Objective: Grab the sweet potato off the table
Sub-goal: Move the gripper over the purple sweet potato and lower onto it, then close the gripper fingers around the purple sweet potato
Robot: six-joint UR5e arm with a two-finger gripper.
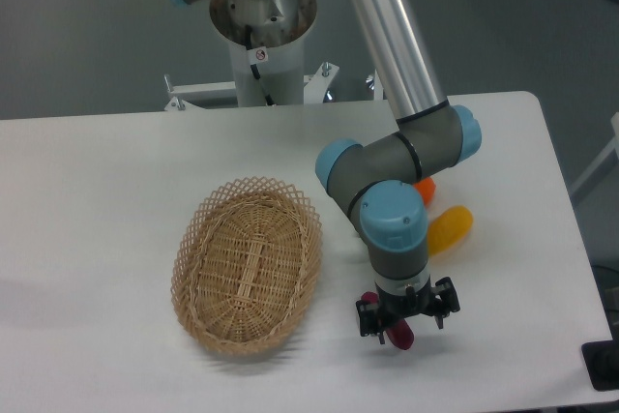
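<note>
This looks like a robotics lab or test cell. A grey industrial arm with light-blue joint caps [392, 157] rises from a white pedestal [263, 41] bolted at the far edge of a plain white table [97, 200]. Behind it lies bare grey floor. The only props are a woven basket [248, 265] and toy-like vegetables [450, 227] on the right.
</note>
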